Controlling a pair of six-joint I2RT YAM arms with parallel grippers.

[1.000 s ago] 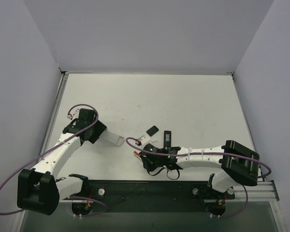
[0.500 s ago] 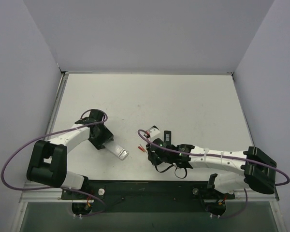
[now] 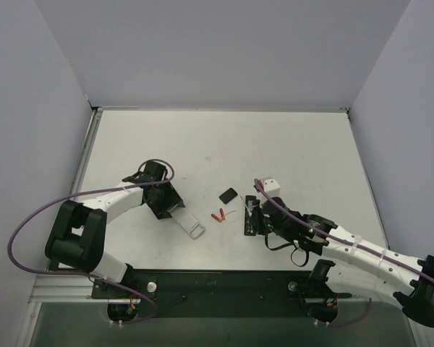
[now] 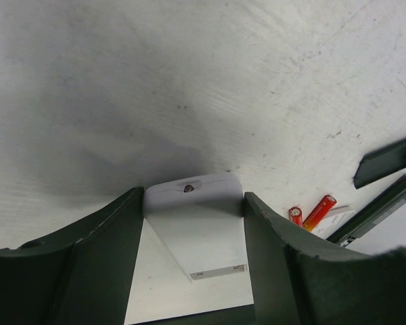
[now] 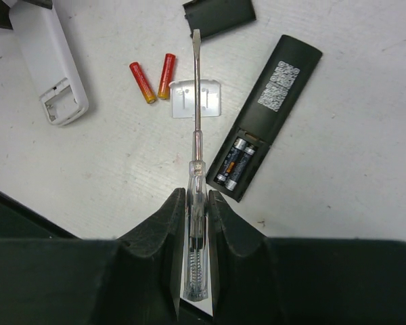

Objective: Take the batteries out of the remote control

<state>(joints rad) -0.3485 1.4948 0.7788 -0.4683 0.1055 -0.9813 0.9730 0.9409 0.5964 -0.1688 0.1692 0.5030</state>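
Note:
The black remote control (image 5: pixel 274 101) lies back up, its open recess holding two dark cells (image 5: pixel 235 162). It also shows in the top view (image 3: pixel 251 215). Two reddish-orange batteries (image 5: pixel 152 78) lie loose on the table left of it, and show in the top view (image 3: pixel 218 215) and the left wrist view (image 4: pixel 318 212). My right gripper (image 5: pixel 197 196) is shut on a thin silver screwdriver (image 5: pixel 196 88), whose tip points past a small white cover (image 5: pixel 196 98). My left gripper (image 4: pixel 193 203) is shut on the white remote control (image 4: pixel 203 237), left of the batteries (image 3: pixel 190 223).
The small black cover piece (image 3: pixel 228 194) lies just beyond the batteries and also shows in the right wrist view (image 5: pixel 220 15). The black mounting rail (image 3: pixel 224 282) runs along the near table edge. Grey walls close the table at the left, back and right.
My right arm has swung right, and its gripper has gone from left of the black remote to its right side. My left gripper has carried the white remote control rightward, nearer the batteries.

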